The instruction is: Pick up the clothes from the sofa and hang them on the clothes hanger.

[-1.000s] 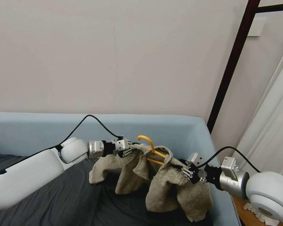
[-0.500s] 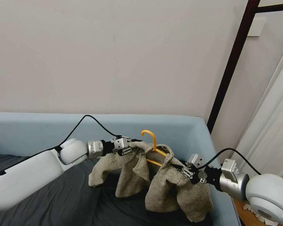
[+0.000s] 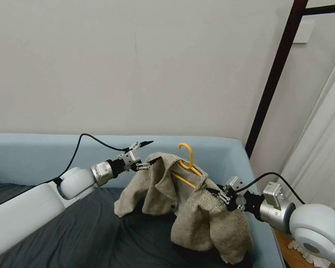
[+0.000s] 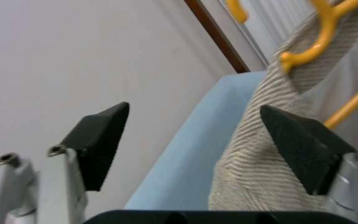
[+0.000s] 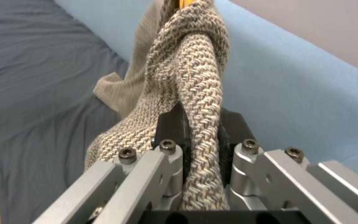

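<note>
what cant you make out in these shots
Most of the yellow hanger: head view, covered by the sweater.
Right gripper fingers' inner faces: right wrist view, knit fold between them.
Dark post's top: cut by head view's edge.
Whether the open left gripper touches the sweater: head view, too small.

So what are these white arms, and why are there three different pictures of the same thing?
It is a two-armed robot. The wide picture comes from a camera on its head; the two close-ups come from cameras on its wrists. On a light-blue sofa with a dark grey seat, a beige knitted sweater is draped over a yellow hanger. The right gripper is pinched shut on the sweater's knit. The left gripper stands open beside the sweater's other shoulder, holding nothing.
</note>
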{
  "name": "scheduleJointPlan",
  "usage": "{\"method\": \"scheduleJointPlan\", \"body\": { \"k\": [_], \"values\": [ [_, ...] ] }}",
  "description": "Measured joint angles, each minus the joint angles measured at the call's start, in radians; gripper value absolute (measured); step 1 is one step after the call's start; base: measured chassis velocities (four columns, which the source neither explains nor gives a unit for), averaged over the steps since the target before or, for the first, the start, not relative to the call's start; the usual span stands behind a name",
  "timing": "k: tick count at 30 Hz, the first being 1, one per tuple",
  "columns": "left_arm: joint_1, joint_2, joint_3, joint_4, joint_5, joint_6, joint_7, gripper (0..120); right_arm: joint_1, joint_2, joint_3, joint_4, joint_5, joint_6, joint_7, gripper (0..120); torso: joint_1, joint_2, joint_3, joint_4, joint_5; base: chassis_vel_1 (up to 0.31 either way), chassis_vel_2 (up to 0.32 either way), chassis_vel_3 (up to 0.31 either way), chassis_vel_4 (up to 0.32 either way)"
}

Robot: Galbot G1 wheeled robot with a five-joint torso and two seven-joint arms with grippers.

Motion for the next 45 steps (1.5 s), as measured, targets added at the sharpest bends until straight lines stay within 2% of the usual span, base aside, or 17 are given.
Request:
{"method": "scheduleJointPlan", "body": {
  "k": [4, 11, 17, 19, 23, 25, 26, 27, 33, 40, 43, 45],
  "values": [
    [0.115, 0.042, -0.064, -0.072, -0.003, -0.008, -0.025, 98, 0.022, 0.024, -0.002, -0.013, 0.048, -0.011, 0.034, 8, 0.000, 0.000, 0.000, 0.0002, -0.0001, 0.000, 0.000, 0.000, 0.000],
    [0.259, 0.041, -0.186, -0.146, -0.022, 0.025, -0.106, 100, 0.019, 0.058, 0.016, -0.009, 0.105, 0.009, 0.095, 8, 0.000, 0.000, 0.000, 0.0000, 0.0000, 0.000, 0.000, 0.000, 0.000],
    [0.309, 0.041, -0.242, -0.175, -0.034, 0.058, -0.157, 100, -0.013, 0.089, 0.025, 0.006, 0.100, 0.041, 0.138, 8, 0.000, 0.000, 0.000, -0.0001, 0.0001, 0.000, 0.000, 0.000, 0.000],
    [0.340, 0.041, -0.276, -0.194, -0.042, 0.078, -0.174, 100, -0.023, 0.098, 0.030, 0.010, 0.094, 0.051, 0.146, 8, 0.000, 0.000, 0.000, -0.0002, 0.0002, 0.000, 0.000, 0.000, 0.000],
    [0.497, 0.027, -0.375, -0.283, -0.115, 0.174, -0.279, 100, -0.037, 0.122, 0.047, 0.025, 0.086, 0.083, 0.178, 8, 0.000, 0.000, 0.000, 0.0001, -0.0001, 0.000, 0.000, 0.000, 0.000],
    [0.497, 0.027, -0.375, -0.283, -0.115, 0.174, -0.279, 100, -0.037, 0.122, 0.047, 0.025, 0.086, 0.083, 0.178, 8, 0.000, 0.000, 0.000, 0.0001, -0.0001, 0.000, 0.000, 0.000, 0.000],
    [0.582, 0.002, -0.416, -0.328, -0.150, 0.219, -0.361, 100, -0.043, 0.136, 0.060, 0.030, 0.088, 0.106, 0.189, 8, 0.000, 0.000, 0.000, 0.0003, 0.0000, 0.000, 0.000, 0.000, 0.000],
    [0.613, -0.014, -0.431, -0.344, -0.161, 0.233, -0.400, 100, -0.048, 0.142, 0.067, 0.034, 0.089, 0.120, 0.193, 8, 0.000, 0.000, 0.000, 0.0003, -0.0001, 0.000, 0.000, 0.000, 0.000],
    [0.676, -0.075, -0.456, -0.364, -0.170, 0.271, -0.490, 100, -0.093, 0.161, 0.096, 0.056, 0.085, 0.171, 0.204, 8, 0.000, 0.000, 0.000, -0.0001, 0.0001, 0.000, 0.000, 0.000, 0.000],
    [0.664, -0.144, -0.432, -0.364, -0.197, 0.302, -0.539, 97, -0.157, 0.172, 0.160, 0.080, 0.063, 0.193, 0.219, 8, 0.000, 0.000, 0.000, 0.0000, 0.0001, 0.000, 0.000, 0.000, 0.000],
    [0.619, -0.187, -0.392, -0.355, -0.223, 0.307, -0.555, 84, -0.199, 0.171, 0.211, 0.096, 0.060, 0.193, 0.219, 8, 0.000, 0.000, 0.000, -0.0001, 0.0002, 0.000, 0.000, 0.000, 0.000],
    [0.603, -0.201, -0.377, -0.344, -0.226, 0.306, -0.557, 81, -0.212, 0.172, 0.226, 0.102, 0.060, 0.193, 0.218, 8, 0.000, 0.000, 0.000, -0.0001, 0.0001, 0.000, 0.000, 0.000, 0.000]
  ]
}}
